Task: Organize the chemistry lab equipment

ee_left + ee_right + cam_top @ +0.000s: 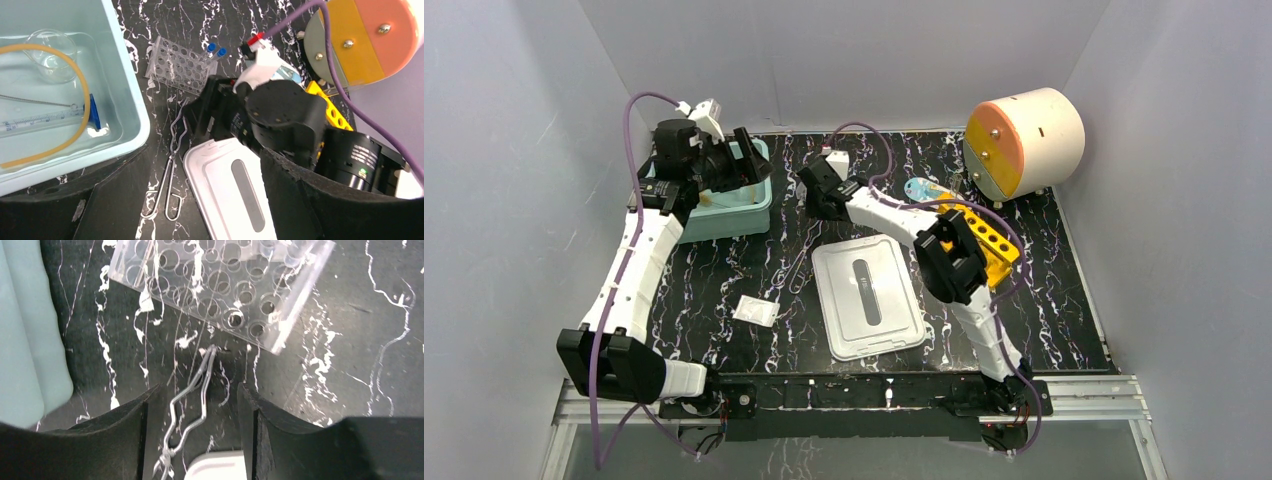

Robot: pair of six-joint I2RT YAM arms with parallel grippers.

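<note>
The light blue bin (135, 100) holds a clear flask (50, 55), tan tubing (86, 100), a thin rod (35, 100) and a graduated tube with a blue end (50, 120). My left gripper (746, 165) is open and empty above the bin's right edge. Metal tongs (195, 400) lie on the black table between the fingers (130, 435) of my open right gripper (197, 390), which does not grip them. A clear tube rack (225, 285) lies just beyond, with two blue-capped tubes (215, 50). A yellow rack (984, 240) and a white packet (756, 311) lie apart.
A white lid (869, 295) lies flat mid-table, next to the tongs' handles (167, 200). A cream drum with an orange face (1024, 140) stands at the back right. A clear glass piece (921, 188) lies near the drum. Grey walls close three sides.
</note>
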